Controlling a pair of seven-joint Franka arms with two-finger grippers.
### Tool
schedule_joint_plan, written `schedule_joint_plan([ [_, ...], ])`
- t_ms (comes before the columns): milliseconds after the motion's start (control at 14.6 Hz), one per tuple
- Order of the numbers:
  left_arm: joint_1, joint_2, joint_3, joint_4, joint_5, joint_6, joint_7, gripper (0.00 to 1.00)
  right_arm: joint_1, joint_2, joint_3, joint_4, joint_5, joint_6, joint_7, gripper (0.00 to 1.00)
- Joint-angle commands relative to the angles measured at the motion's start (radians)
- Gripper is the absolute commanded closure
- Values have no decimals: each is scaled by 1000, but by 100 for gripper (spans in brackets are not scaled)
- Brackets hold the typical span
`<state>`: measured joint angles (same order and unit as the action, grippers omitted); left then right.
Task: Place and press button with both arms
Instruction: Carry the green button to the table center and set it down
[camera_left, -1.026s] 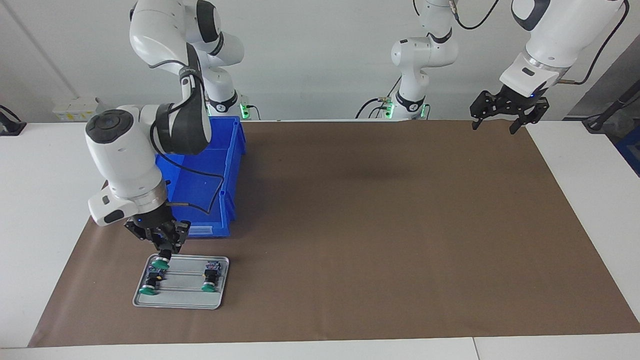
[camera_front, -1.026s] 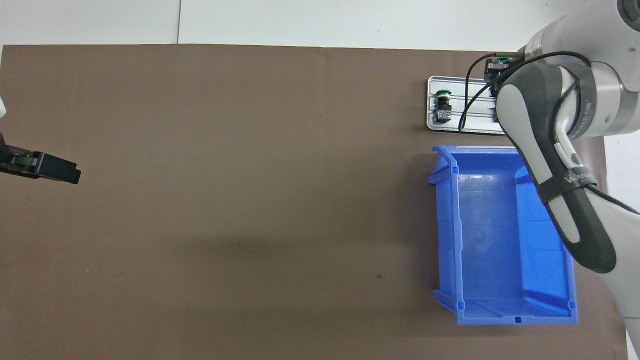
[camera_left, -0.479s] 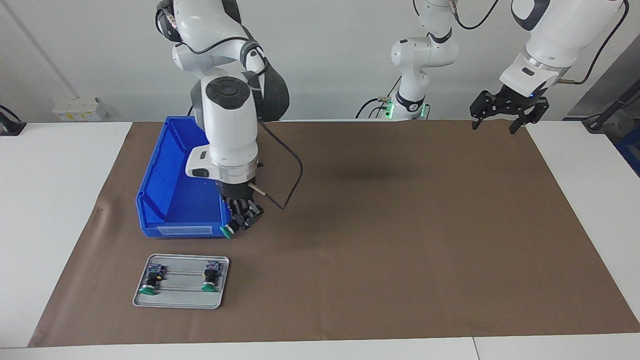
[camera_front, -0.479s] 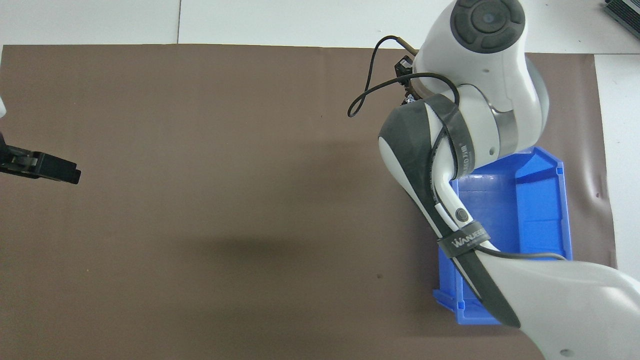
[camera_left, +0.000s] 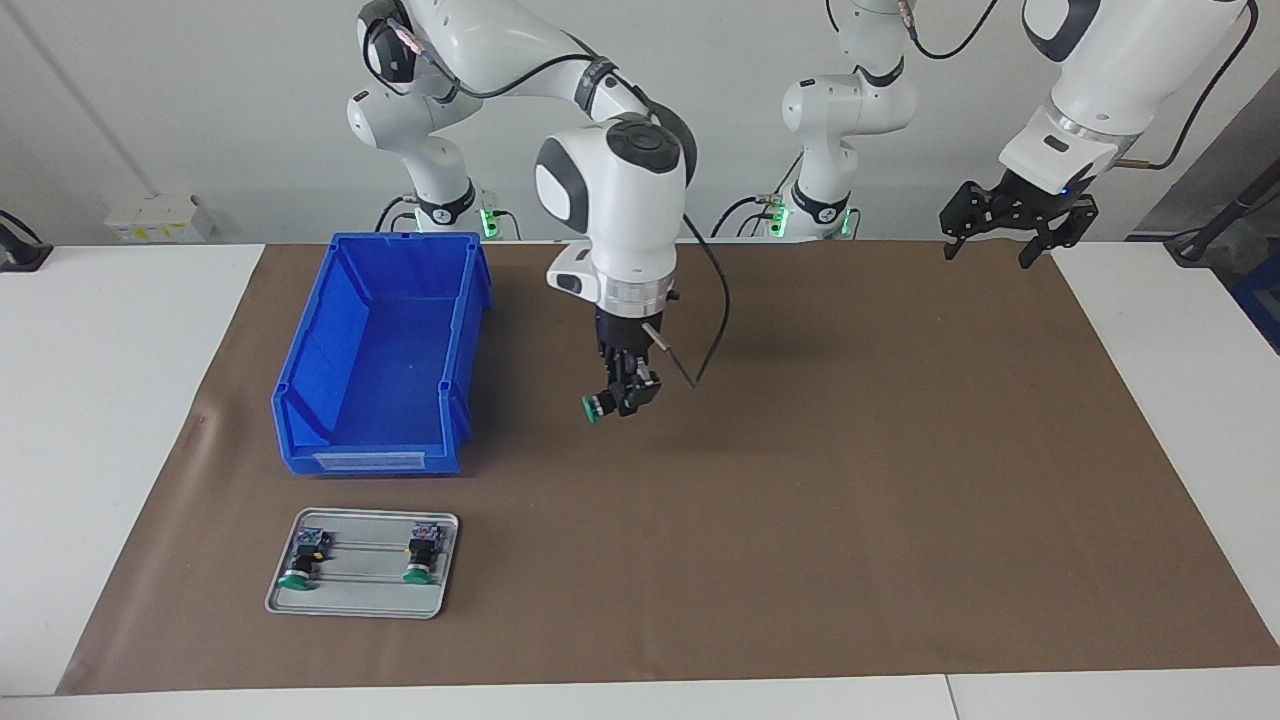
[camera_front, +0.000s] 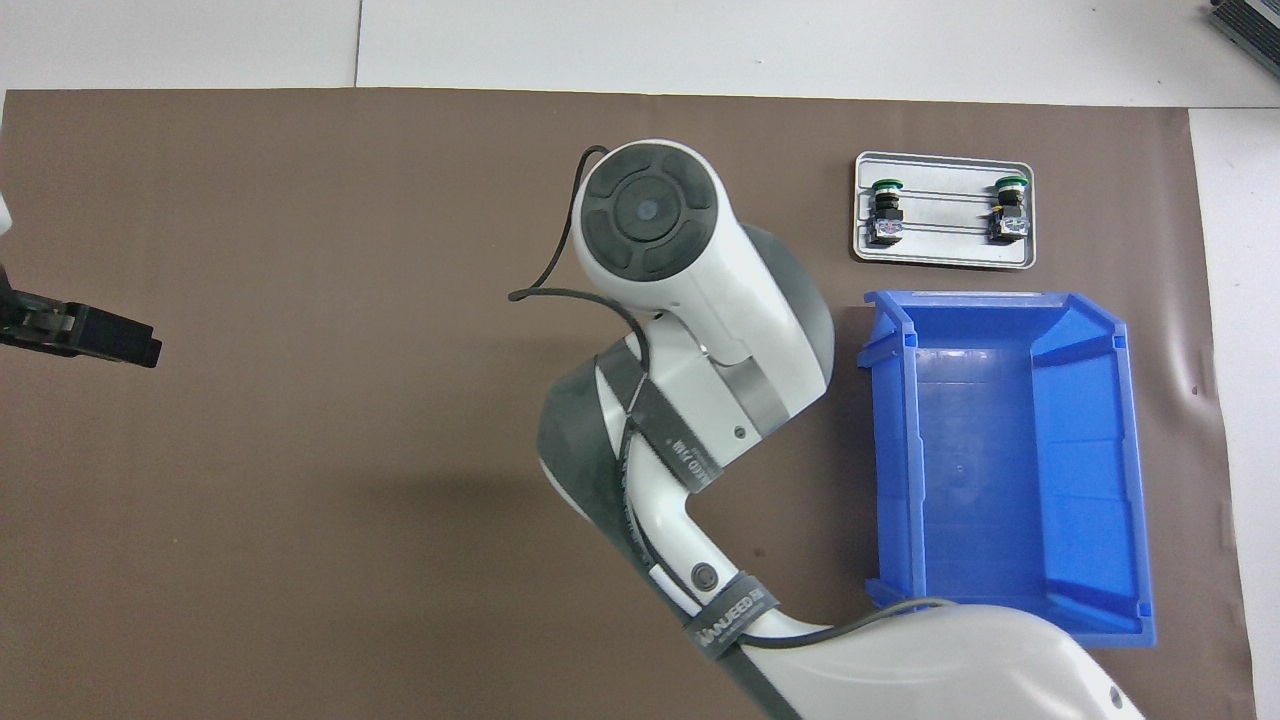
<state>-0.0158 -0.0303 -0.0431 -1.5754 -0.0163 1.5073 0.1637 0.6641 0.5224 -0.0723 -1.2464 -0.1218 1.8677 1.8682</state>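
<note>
Right now the right gripper (camera_left: 622, 398) has its jaws clamped on the button (camera_left: 598, 406), pinching the dark body while the green cap sticks out sideways toward the right arm's end of the bench. So the button's long axis lies close to level, cap leading, body tucked between the fingertips. It hangs in the air over bare brown mat (camera_left: 800, 480), just beside the blue bin (camera_left: 380, 440) on the side toward the middle of the bench. From overhead the gripper and its button are hidden under the arm's own white wrist.

Out from there, the right arm (camera_left: 625, 200) reaches in from its base and bends down steeply, a black cable looping off the wrist. The blue bin sits with its low lip turned away from the robots. Farther from the robots than the bin lies a small silver tray (camera_left: 355, 600), and on it two more buttons (camera_left: 415, 555) lie flat, apart from each other, green caps pointing away from the robots.

Over at the other end, the left gripper (camera_left: 1008, 235) waits in the air above the mat's edge, jaws spread wide and holding nothing.
</note>
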Motion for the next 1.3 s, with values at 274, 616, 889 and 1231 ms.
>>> schedule_joint_plan([
  [274, 11, -31, -7, -37, 18, 13, -6, 0, 143, 166, -3, -7, -13, 190, 284, 100],
  [616, 11, -30, -7, -37, 18, 13, -7, 0, 183, 163, 0, -93, -9, 326, 393, 100],
  [889, 2, -31, -7, -37, 18, 16, -15, 0, 209, 197, -1, -99, -28, 335, 456, 100],
  [1231, 0, -33, -9, -49, 18, 39, 8, 0, 216, 199, -1, -114, -27, 381, 471, 20],
])
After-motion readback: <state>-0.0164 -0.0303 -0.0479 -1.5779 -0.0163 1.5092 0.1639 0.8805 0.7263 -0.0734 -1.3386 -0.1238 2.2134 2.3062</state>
